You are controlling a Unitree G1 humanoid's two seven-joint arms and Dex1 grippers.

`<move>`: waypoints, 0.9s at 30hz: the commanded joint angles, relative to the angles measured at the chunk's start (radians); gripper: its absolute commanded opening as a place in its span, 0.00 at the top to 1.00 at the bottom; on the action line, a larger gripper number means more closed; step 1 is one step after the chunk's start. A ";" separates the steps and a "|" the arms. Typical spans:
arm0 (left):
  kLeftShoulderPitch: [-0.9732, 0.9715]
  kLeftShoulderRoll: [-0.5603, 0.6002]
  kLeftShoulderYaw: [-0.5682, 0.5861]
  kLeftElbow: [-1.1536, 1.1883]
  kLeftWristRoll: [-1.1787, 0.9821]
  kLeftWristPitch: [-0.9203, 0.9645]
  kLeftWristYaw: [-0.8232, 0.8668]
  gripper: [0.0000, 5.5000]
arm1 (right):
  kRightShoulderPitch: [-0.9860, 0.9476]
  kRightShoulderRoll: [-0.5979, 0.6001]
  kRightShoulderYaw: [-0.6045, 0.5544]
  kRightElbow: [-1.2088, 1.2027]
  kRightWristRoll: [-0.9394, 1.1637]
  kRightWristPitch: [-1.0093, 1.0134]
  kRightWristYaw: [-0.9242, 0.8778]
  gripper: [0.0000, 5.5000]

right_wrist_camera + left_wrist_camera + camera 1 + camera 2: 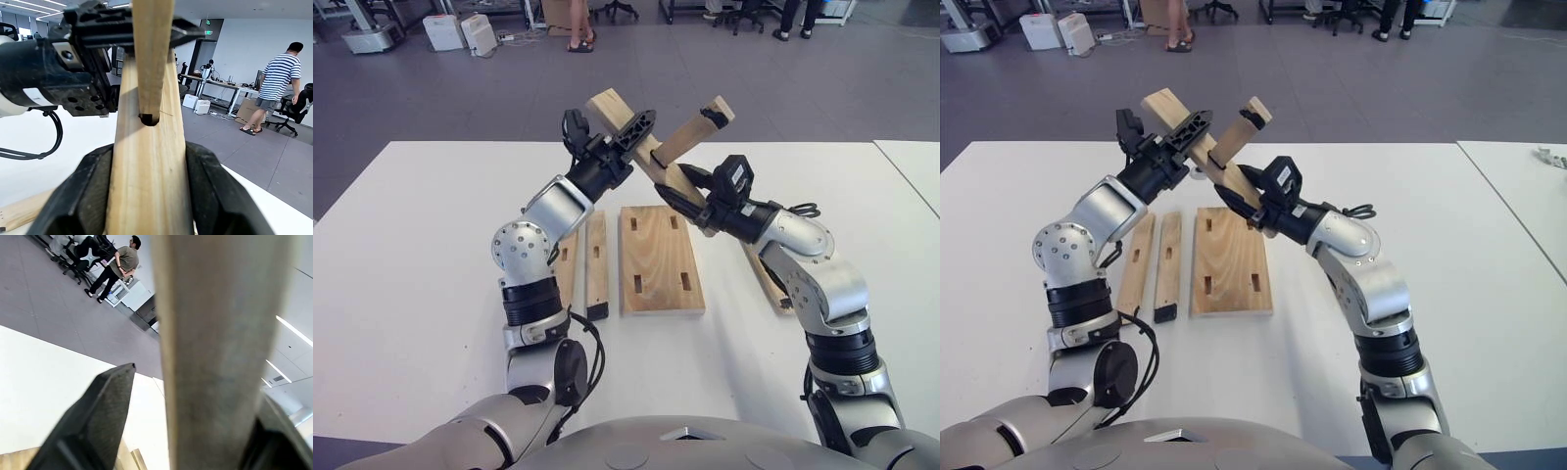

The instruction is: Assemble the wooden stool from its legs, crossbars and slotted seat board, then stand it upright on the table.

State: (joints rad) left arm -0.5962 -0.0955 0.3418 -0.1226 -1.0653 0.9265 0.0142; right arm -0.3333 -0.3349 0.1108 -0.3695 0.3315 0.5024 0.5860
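**Pine joint held in mid-air over the worktop**

Pale wood meets pale wood above the worktop [431, 245]. A slotted leg [612, 108] hangs at a slant with a thinner crossbar [693, 129] standing out of its slot like a raised thumb. The right wrist view looks straight down the leg and shows the crossbar's end seated in the dark mortise.

The left pincer [644, 137] appears clamped across the leg's upper part, just above the joint. The right pincer [688, 196] is closed on the leg's lower part. Holding one piece at both ends likely lets the right pincer pass the leg to the left one.

Below, the seat board [656, 274] lies flat with its four slots facing up, probably ready to take leg ends. Two more sticks [596, 264] lie side by side just left of it. Another stick [766, 279] rests to its right, partly under the right arm.

By this reading, assembly is at an early stage: one joint started, the stool far from standing.
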 commanded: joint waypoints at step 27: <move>0.620 0.074 0.027 -0.556 -0.101 -0.143 0.380 0.82 | 0.426 -0.254 0.066 0.009 -0.244 -0.008 -0.038 0.42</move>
State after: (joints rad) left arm 0.0156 -0.0010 0.4006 -0.6715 -1.1460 0.7986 0.3653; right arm 0.0997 -0.5778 0.1864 -0.3805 0.1081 0.4919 0.5545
